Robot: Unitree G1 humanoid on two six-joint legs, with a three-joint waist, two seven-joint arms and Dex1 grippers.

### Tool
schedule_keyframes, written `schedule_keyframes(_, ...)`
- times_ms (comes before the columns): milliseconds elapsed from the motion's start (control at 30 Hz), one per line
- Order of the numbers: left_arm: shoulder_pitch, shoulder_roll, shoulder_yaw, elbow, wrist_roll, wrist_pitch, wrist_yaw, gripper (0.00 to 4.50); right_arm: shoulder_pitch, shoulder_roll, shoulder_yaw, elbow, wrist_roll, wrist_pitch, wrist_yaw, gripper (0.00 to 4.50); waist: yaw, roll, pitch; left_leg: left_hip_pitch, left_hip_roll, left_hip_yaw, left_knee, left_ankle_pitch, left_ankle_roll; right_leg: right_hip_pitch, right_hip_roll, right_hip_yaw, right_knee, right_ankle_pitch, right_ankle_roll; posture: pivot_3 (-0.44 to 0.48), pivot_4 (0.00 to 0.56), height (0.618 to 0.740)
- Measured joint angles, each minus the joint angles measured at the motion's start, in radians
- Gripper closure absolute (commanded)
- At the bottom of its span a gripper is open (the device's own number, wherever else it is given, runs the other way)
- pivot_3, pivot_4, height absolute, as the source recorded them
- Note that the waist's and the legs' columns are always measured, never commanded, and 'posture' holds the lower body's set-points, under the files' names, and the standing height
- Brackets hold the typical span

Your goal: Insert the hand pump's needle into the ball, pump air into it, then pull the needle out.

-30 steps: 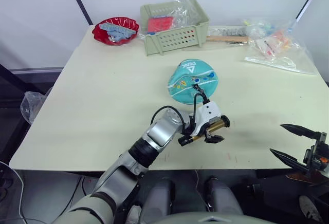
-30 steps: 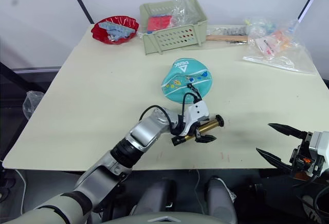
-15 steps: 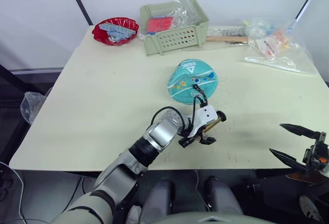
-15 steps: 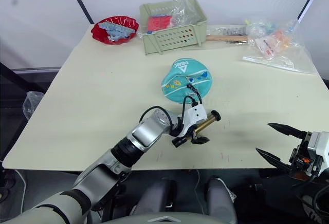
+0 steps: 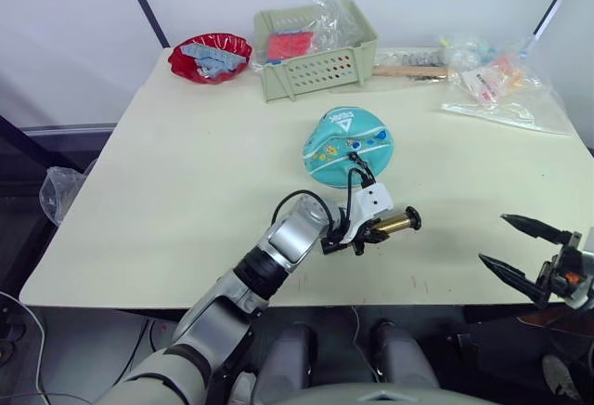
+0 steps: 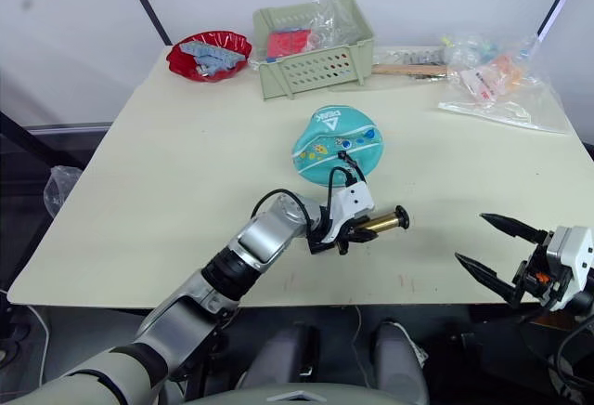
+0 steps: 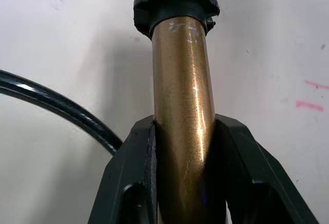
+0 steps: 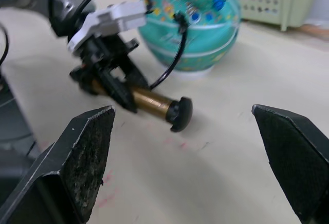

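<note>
The left gripper (image 5: pixel 364 234) has its two black fingers (image 7: pixel 134 183) clenched on the slim brass-gold hand pump (image 5: pixel 393 224), gripping the metal barrel with one black end cap pointing toward the robot's right, low over the pale cream surface (image 5: pixel 186 191). Compared with half a second ago, the barrel has swung from a steeper diagonal to lie nearly level and crosswise, and a second ago it sat slightly lower and closer to the robot, so the left arm seems to be re-aiming the pump rather than stroking it. The small teal ball (image 5: pixel 348 148) with white seams and cartoon prints rests on the surface just beyond the pump, looking rather soft and flattened, and has not shifted. The thin black hose (image 8: pixel 177 44) arcs up from the pump to the top of the ball, where the needle (image 5: pixel 353 156) on its small black fitting appears to be seated, though the pin itself is too small to confirm. The right gripper (image 6: pixel 497 249), fingers spread wide and holding nothing, hangs off the near right edge of the surface, a little nearer the pump than before. I judge the levelled barrel now presents its end toward that free gripper, probably setting up the pumping.
</note>
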Motion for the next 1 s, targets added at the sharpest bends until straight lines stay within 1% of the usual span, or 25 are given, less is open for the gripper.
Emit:
schedule_keyframes(100, 0.013, 0.003, 0.036, 0.0, -0.019, -0.065, -0.008, 3.4, -0.02, 0.039, 0.011, -0.066, 0.042, 0.074, -0.101, 0.0, 0.002, 0.0, 0.0, -0.001, 0.0, -0.001, 0.0, 0.0, 0.0, -0.001, 0.0, -0.001, 0.0, 0.0, 0.0, 0.0, 0.15, 0.74)
schedule_keyframes(133, 0.022, 0.001, 0.066, -0.001, -0.038, -0.093, -0.016, 3.4, -0.027, 0.059, 0.026, -0.103, 0.063, 0.118, -0.155, 0.0, 0.003, 0.0, 0.0, -0.001, 0.0, -0.001, 0.0, 0.0, 0.0, -0.001, -0.001, -0.001, 0.0, 0.0, 0.0, 0.0, 0.15, 0.74)
schedule_keyframes(333, 0.059, -0.003, 0.141, -0.02, -0.104, -0.166, -0.046, 3.4, -0.071, 0.117, 0.08, -0.209, 0.16, 0.291, -0.361, 0.0, 0.004, 0.0, 0.0, -0.002, 0.0, -0.001, 0.0, 0.0, 0.0, -0.001, -0.002, -0.001, 0.0, 0.0, 0.0, 0.0, 0.15, 0.74)
schedule_keyframes(500, 0.083, -0.016, 0.173, -0.046, -0.144, -0.214, -0.061, 3.4, -0.12, 0.161, 0.09, -0.268, 0.27, 0.409, -0.519, 0.0, 0.005, 0.0, 0.0, -0.002, 0.0, -0.001, 0.0, 0.0, 0.0, -0.001, -0.002, -0.002, 0.0, 0.0, 0.0, 0.0, 0.15, 0.74)
schedule_keyframes(733, 0.122, -0.014, 0.198, -0.057, -0.175, -0.273, -0.079, 3.4, -0.173, 0.228, 0.119, -0.281, 0.399, 0.506, -0.683, 0.0, 0.001, 0.0, 0.0, -0.002, 0.0, -0.001, 0.0, 0.0, 0.0, -0.001, -0.001, -0.002, 0.0, 0.0, 0.0, 0.0, 0.15, 0.74)
schedule_keyframes(833, 0.131, -0.012, 0.21, -0.063, -0.18, -0.285, -0.08, 3.4, -0.183, 0.24, 0.14, -0.285, 0.427, 0.529, -0.716, 0.0, 0.0, 0.0, 0.0, -0.002, -0.001, -0.001, 0.0, 0.0, 0.0, -0.001, -0.001, -0.002, 0.0, 0.0, 0.0, 0.0, 0.15, 0.74)
schedule_keyframes(1000, 0.154, -0.017, 0.22, -0.098, -0.207, -0.297, -0.087, 3.4, -0.247, 0.319, 0.184, -0.275, 0.516, 0.566, -0.805, 0.0, -0.006, 0.0, 0.0, -0.001, 0.0, -0.001, 0.0, 0.0, 0.0, -0.001, -0.001, -0.002, 0.0, 0.0, 0.0, 0.0, 0.15, 0.74)
